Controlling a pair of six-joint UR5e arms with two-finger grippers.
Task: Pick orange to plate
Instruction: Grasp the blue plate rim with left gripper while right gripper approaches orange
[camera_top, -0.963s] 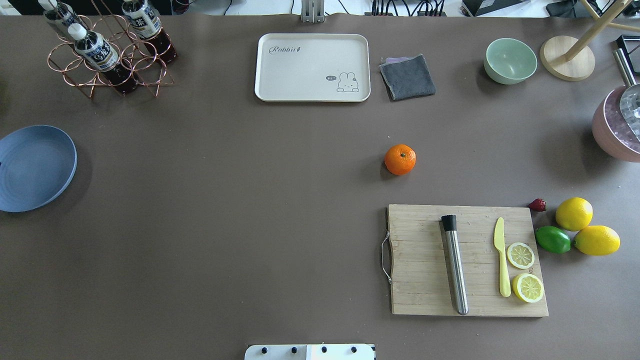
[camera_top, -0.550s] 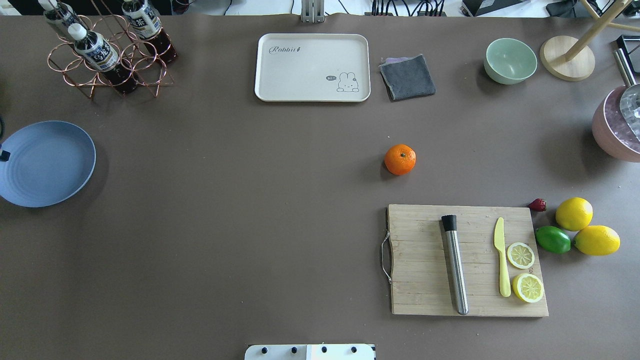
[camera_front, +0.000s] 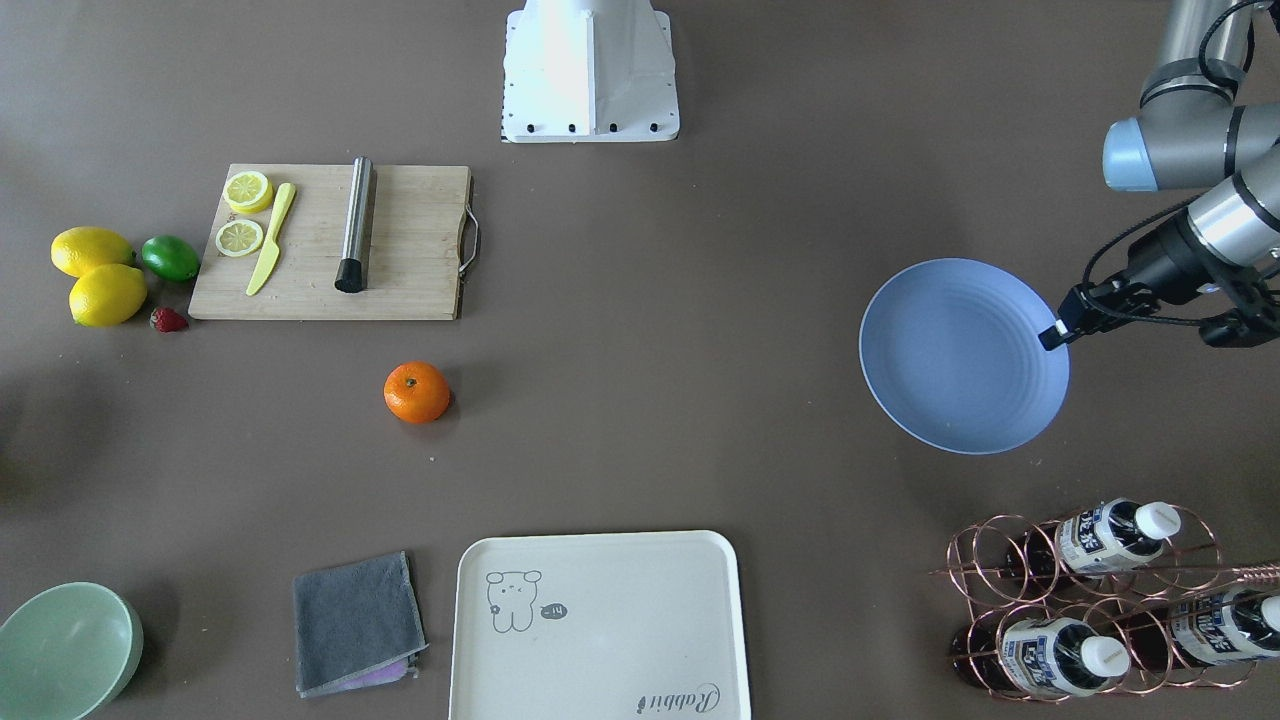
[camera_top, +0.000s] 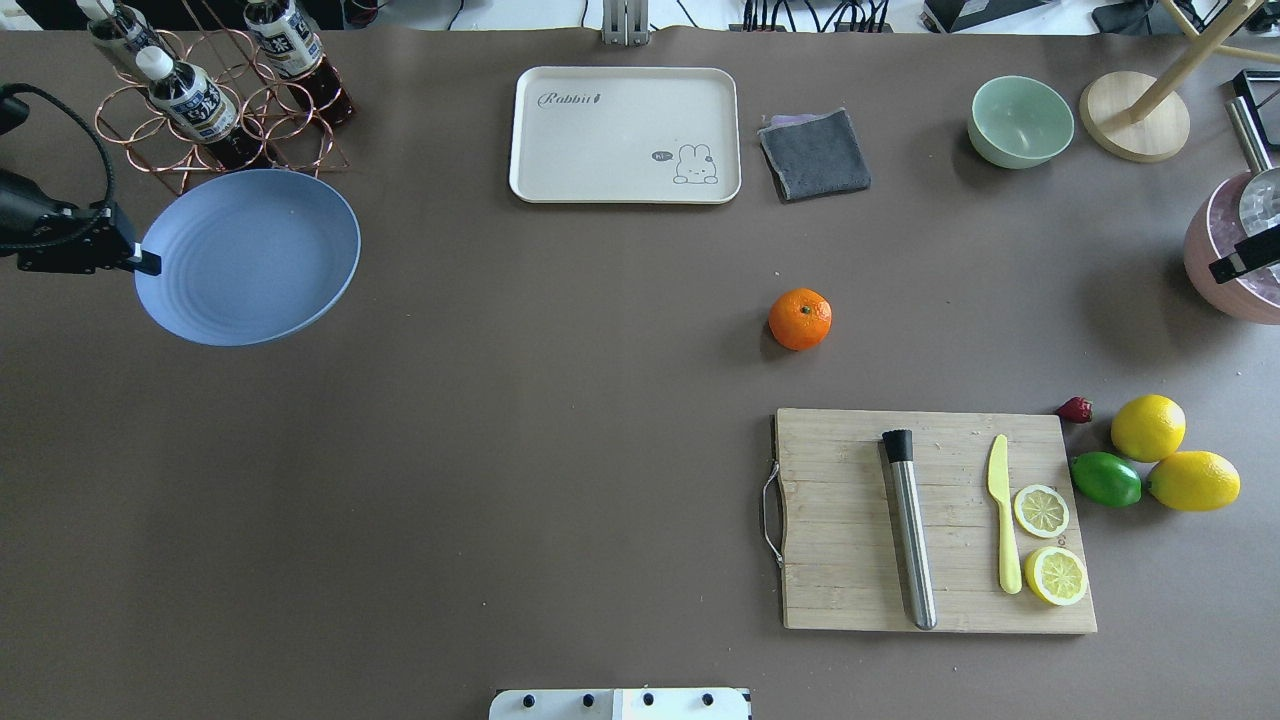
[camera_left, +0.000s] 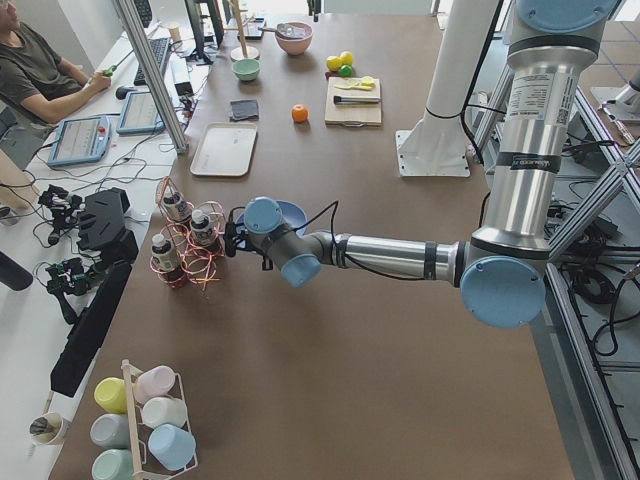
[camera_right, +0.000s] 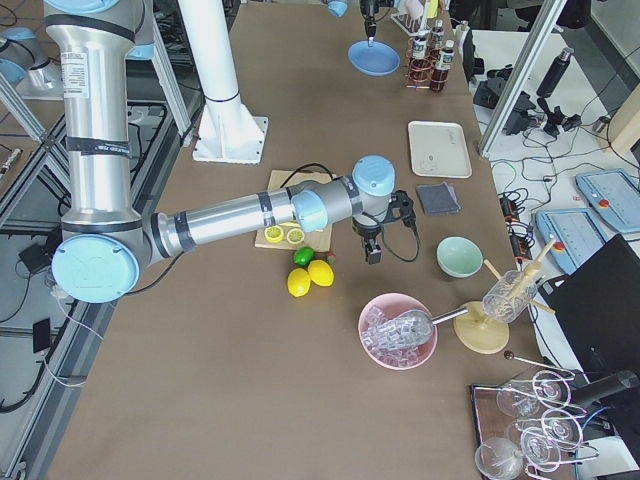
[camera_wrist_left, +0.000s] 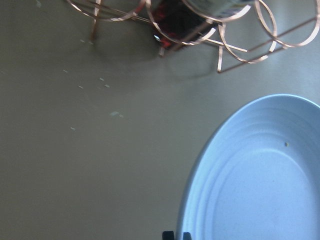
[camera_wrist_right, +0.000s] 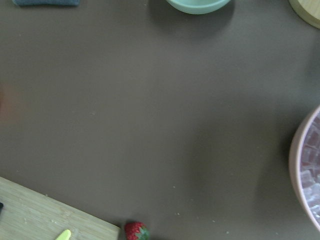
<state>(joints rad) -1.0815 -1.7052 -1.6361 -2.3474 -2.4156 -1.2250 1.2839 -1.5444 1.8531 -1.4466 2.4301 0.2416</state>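
Note:
The orange (camera_top: 800, 319) rests on the brown table right of centre, beyond the cutting board; it also shows in the front view (camera_front: 417, 392). My left gripper (camera_top: 148, 263) is shut on the near-left rim of the blue plate (camera_top: 248, 257), which it holds over the table by the bottle rack. The front view shows the same grip (camera_front: 1052, 336) on the plate (camera_front: 960, 355). In the left wrist view the plate (camera_wrist_left: 260, 175) fills the lower right. My right gripper (camera_top: 1218, 270) pokes in at the far right edge over the pink bowl; I cannot tell its state.
A wooden cutting board (camera_top: 850, 520) carries a steel muddler, a yellow knife and lemon slices. Two lemons, a lime (camera_top: 1105, 479) and a strawberry lie right of it. Cream tray (camera_top: 625, 135), grey cloth (camera_top: 815, 153), green bowl (camera_top: 1020, 120), bottle rack (camera_top: 215, 100), pink bowl (camera_top: 1225, 265) line the edges.
The plate, held by my left gripper, has moved right and farther onto the table from the left edge. The tip of my right gripper has come into view at the right edge.

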